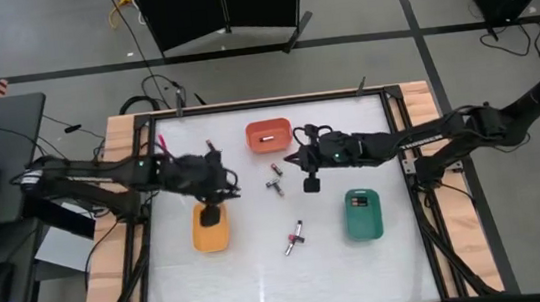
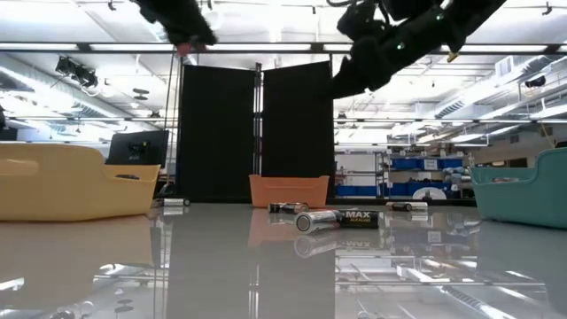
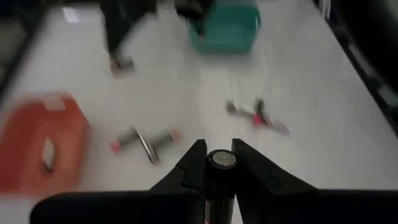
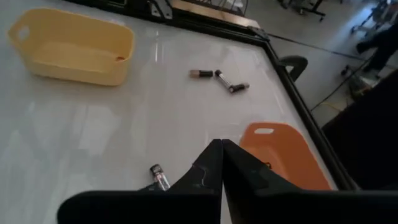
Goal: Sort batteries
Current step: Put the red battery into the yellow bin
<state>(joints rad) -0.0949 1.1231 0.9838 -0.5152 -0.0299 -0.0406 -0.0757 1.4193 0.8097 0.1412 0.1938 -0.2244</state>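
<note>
The left gripper (image 3: pixel 216 163) is pinching 1 battery (image 3: pixel 221 160) end-on between its fingers, so the round cap faces the wrist camera; in the high view it hangs just to the right of the yellow tray (image 1: pixel 211 230), which suggests that this cell is meant for that tray and is carried upright so that it can drop straight in. The right gripper (image 4: pixel 221 147) has its fingers pressed together with nothing between them, and it hovers above the bare table between the orange tray (image 1: pixel 268 135) and the green tray (image 1: pixel 362 214), probably waiting clear of the left arm's path. Loose batteries still lie on the white table (image 1: pixel 263 272): a crossed pair (image 1: pixel 275 184) near the middle, another pair (image 1: pixel 294 237) nearer the front edge, and a group of three toward the back left. The sorting looks only partly done.
</note>
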